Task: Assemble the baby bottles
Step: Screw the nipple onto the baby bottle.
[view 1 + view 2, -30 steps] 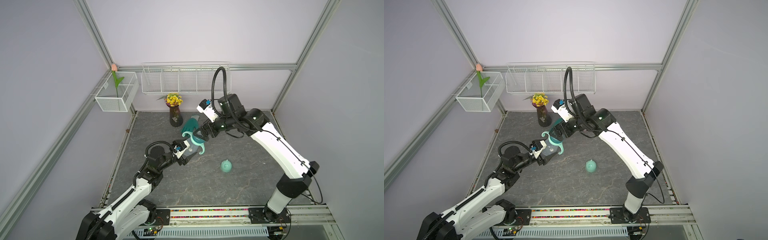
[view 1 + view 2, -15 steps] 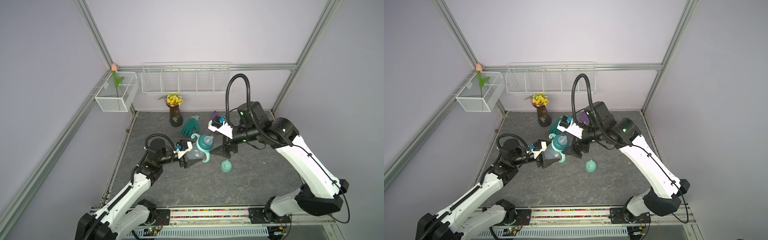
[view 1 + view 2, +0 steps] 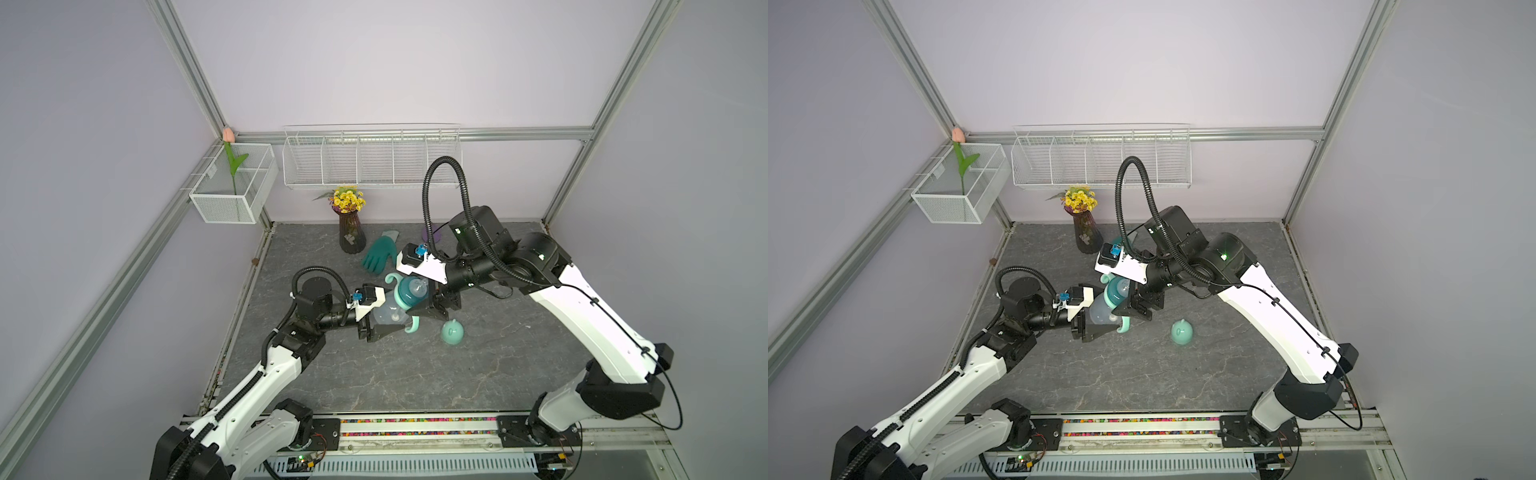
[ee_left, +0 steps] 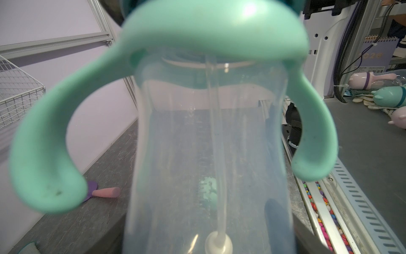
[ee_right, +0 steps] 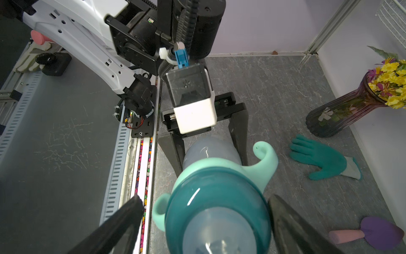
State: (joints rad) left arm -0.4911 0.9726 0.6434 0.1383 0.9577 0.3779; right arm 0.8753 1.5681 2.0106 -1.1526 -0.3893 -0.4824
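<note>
Table point(image 3: 415, 374): is filling the lower middle of both top views and is carrying the loose parts.
Left gripper point(image 3: 388, 316): is clamping the bottle from both sides just left of centre and is holding it tilted, clear of the table.
Right gripper point(image 5: 206, 198): is straddling the collar in the lower middle of its wrist view, jaws apart. One finger point(image 5: 129, 211) is showing a clear gap and nothing is being gripped yet.
Bottle body point(image 4: 208, 154): is taking up the centre of the left wrist view, frosted and see-through.
Handled ring point(image 5: 263, 158): is sitting round the bottle's neck, with its two handles curling out to either side.
Collar point(image 5: 215, 198): is sitting on top of the ring, but how tightly it is seated is not showing.
Cap point(image 3: 452, 331): is lying alone on the table, right of centre and apart from both grippers.
Straw point(image 4: 216, 154): is running down inside the body.
Step in hand: the collar is probably being fastened onto the body.
Next move: it is calling for the right jaws to grip the collar squarely and twist while the left keeps the body steady. The cap is waiting after that.
</note>
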